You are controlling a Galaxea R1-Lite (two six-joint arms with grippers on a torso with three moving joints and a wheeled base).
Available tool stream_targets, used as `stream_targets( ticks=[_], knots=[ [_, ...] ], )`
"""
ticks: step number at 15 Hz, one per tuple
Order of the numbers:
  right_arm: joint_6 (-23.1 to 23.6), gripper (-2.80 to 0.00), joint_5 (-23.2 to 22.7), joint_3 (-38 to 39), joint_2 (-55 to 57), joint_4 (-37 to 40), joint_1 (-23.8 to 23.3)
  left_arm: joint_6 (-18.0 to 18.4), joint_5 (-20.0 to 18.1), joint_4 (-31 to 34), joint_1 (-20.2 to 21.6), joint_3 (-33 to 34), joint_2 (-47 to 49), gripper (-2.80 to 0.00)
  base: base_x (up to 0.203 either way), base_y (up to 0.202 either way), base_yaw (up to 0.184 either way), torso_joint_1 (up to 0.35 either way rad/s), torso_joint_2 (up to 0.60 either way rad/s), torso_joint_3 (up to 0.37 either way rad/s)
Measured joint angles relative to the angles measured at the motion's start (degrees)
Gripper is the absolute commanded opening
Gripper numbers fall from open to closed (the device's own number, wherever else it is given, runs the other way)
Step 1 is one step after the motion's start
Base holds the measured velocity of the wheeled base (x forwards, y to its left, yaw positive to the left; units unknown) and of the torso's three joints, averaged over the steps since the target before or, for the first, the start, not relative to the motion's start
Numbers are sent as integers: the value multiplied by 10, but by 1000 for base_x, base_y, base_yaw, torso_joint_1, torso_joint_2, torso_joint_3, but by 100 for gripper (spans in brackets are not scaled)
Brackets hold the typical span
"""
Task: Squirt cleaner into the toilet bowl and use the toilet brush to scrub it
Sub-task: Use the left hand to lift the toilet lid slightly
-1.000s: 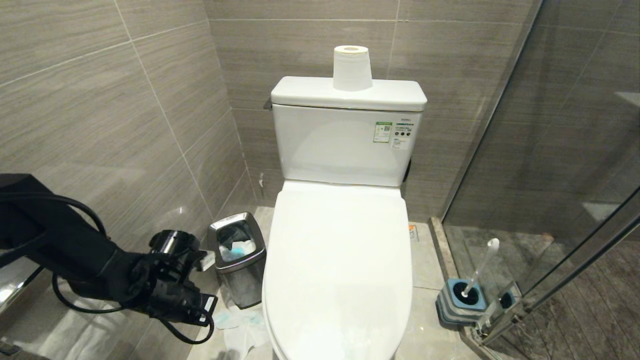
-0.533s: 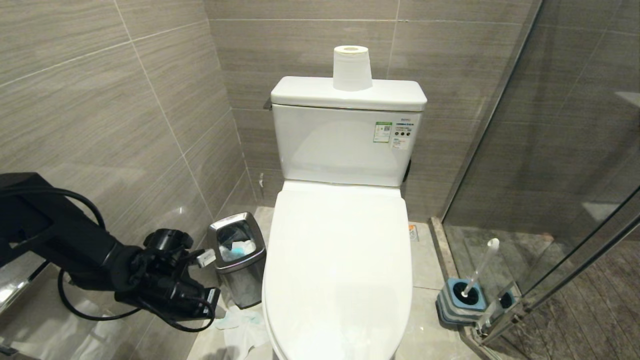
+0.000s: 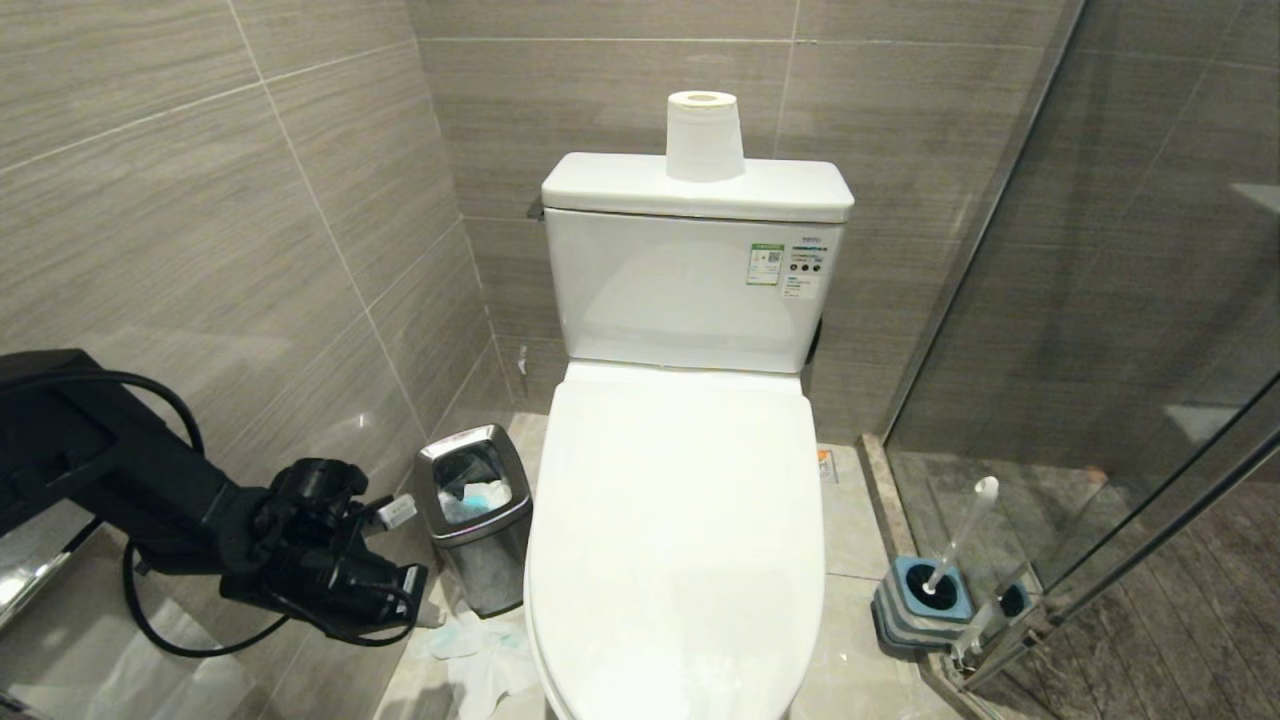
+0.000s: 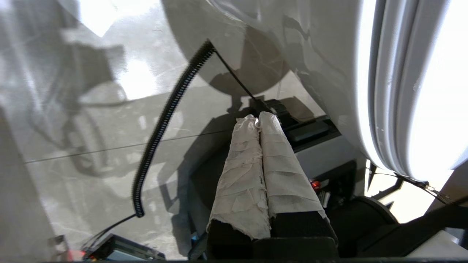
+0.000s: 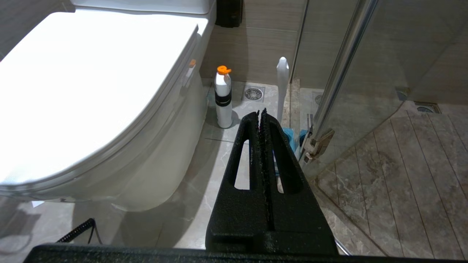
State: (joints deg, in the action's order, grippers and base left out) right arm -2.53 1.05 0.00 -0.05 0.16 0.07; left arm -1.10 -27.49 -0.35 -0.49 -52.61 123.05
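Left gripper has shifted slightly back beside the toilet, fingers together, empty. Lid still closed; right gripper fingers together. Nothing started.

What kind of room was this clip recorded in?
A bathroom, apparently small: a white toilet with its lid shut, a toilet brush in its holder beside a glass shower partition, and tiled walls.
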Motion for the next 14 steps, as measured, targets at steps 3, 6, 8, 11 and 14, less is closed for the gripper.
stream_targets(
  ticks=[3,6,8,11,14],
  knots=[
    [0,-280,0,0,0,0,0,-14,-3,-4,-12,-1,13,-280,0,0,0,0,0,0],
    [0,-280,0,0,0,0,0,-23,-9,-4,-28,-1,21,-280,0,0,0,0,0,0],
    [0,-280,0,0,0,0,0,-33,-19,-8,-29,-4,21,-280,0,0,0,0,0,0],
    [0,-280,0,0,0,0,0,-55,-27,-30,-13,1,8,-280,0,0,0,0,0,0],
    [0,-280,0,0,0,0,0,-73,-69,-33,16,5,-9,-280,0,0,0,0,0,0]
  ],
)
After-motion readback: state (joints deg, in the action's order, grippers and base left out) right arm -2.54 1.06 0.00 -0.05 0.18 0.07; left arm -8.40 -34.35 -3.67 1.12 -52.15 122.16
